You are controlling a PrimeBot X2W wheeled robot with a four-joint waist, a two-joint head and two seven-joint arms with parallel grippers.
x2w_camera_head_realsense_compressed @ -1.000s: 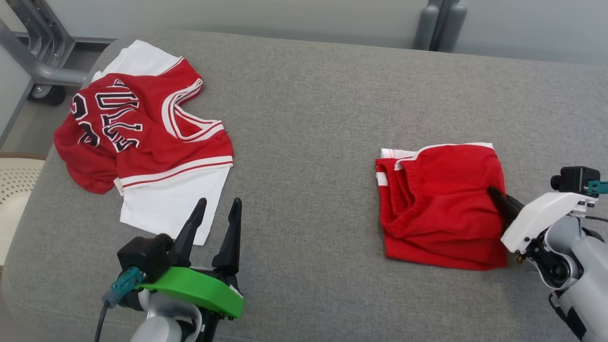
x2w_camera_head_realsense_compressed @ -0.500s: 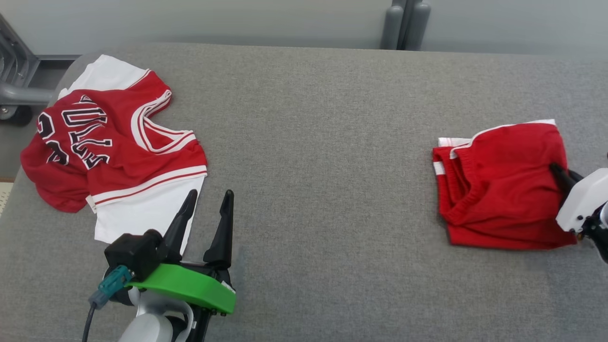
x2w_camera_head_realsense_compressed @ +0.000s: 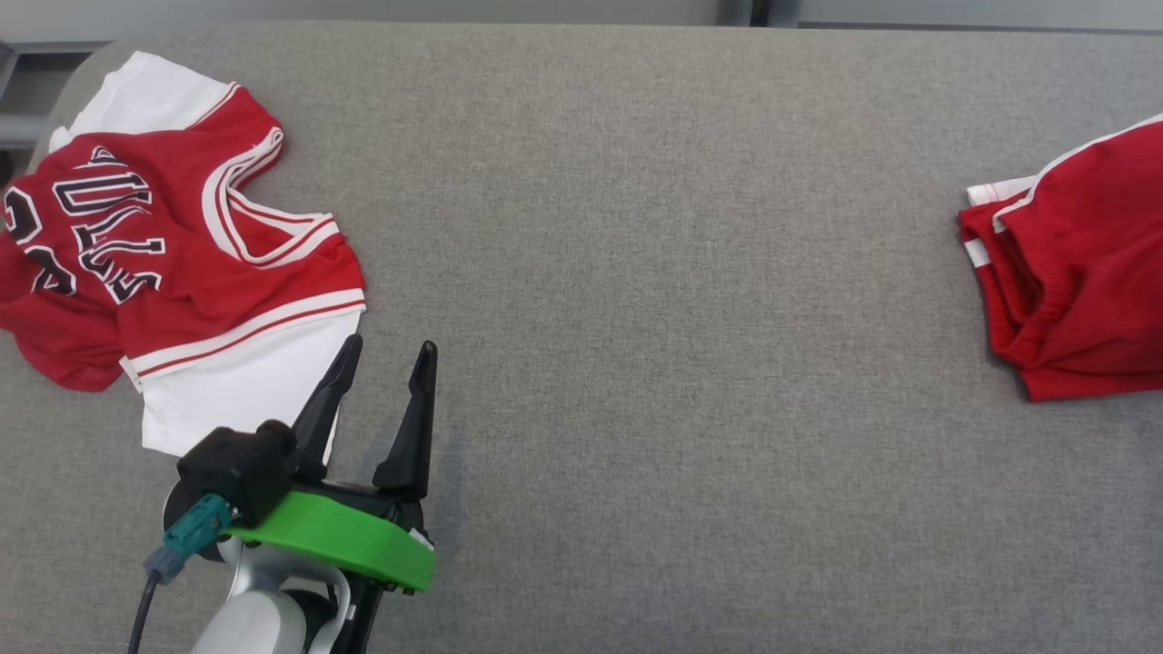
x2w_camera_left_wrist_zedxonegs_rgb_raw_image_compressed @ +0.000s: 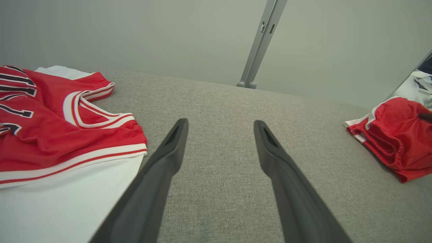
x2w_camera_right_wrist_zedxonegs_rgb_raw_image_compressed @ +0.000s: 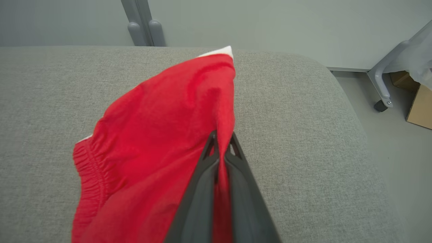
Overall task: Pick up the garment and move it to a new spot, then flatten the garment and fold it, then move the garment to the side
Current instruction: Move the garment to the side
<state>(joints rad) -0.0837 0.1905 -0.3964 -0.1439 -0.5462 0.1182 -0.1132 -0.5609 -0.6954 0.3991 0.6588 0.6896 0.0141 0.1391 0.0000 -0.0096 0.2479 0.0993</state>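
folded red shorts [x2w_camera_head_realsense_compressed: 1072, 272] are moving toward the desk's [x2w_camera_head_realsense_compressed: 681, 272] right edge, right gripper [x2w_camera_right_wrist_zedxonegs_rgb_raw_image_compressed: 222, 136] fingers [x2w_camera_right_wrist_zedxonegs_rgb_raw_image_compressed: 199, 189] clenched on them, left gripper [x2w_camera_head_realsense_compressed: 390, 343] fingers released; the rest of the move and letting go seem left.

Solid red on the shorts [x2w_camera_head_realsense_compressed: 1081, 282], with white stripes at the side and white piping along one edge. Red again on the basketball jersey [x2w_camera_head_realsense_compressed: 136, 272], with white-and-red striped banding at neck, armhole and hem. Black block lettering there, outlined in white. Plain white cloth [x2w_camera_head_realsense_compressed: 227, 409] underneath. Heathered mid-grey weave across the padded table [x2w_camera_head_realsense_compressed: 654, 272]. Matte black fingers on the left gripper [x2w_camera_head_realsense_compressed: 390, 343]; bright green mount [x2w_camera_head_realsense_compressed: 336, 540] behind, teal plug [x2w_camera_head_realsense_compressed: 191, 536]. Dark grey on the right gripper [x2w_camera_right_wrist_zedxonegs_rgb_raw_image_compressed: 222, 135]. Pale grey-green wall [x2w_camera_left_wrist_zedxonegs_rgb_raw_image_compressed: 135, 33].
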